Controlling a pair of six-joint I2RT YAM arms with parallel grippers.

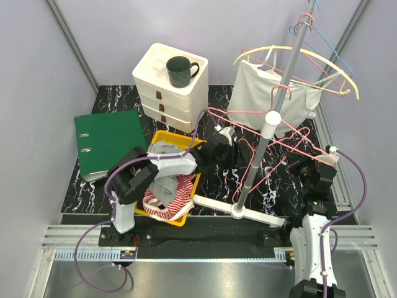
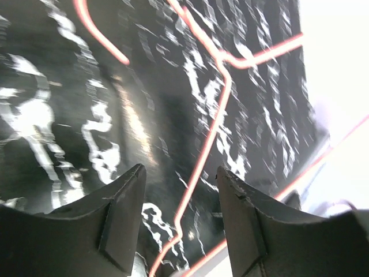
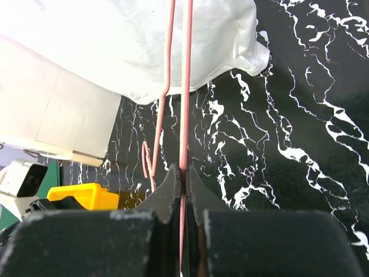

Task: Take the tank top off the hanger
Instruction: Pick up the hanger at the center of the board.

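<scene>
The black, white-veined marble-patterned table (image 1: 118,100) carries one grey metal pole stand (image 1: 291,56) on the right. One white fabric tank top (image 1: 260,93) hangs at the far right just left of the pole, draped on a cream curved hanger. Pink wire hangers tangle around the pole, too crossed to count. The cream curved hanger (image 1: 260,49) sits higher up.

At the far middle stands one white plastic three-drawer box (image 1: 167,93) with one dark green mug (image 1: 181,70) on top. One green ring binder (image 1: 108,139) lies on the left. One yellow plastic bin (image 1: 167,133) near the left arm holds clothes, among them a red-and-white striped garment (image 1: 167,202).

There are two arms. The right tool (image 3: 183,173) is clenched on a pink hanger's wire below the tank top. The left tool (image 2: 180,170) is released, its fingers apart over the table with nothing between them.
</scene>
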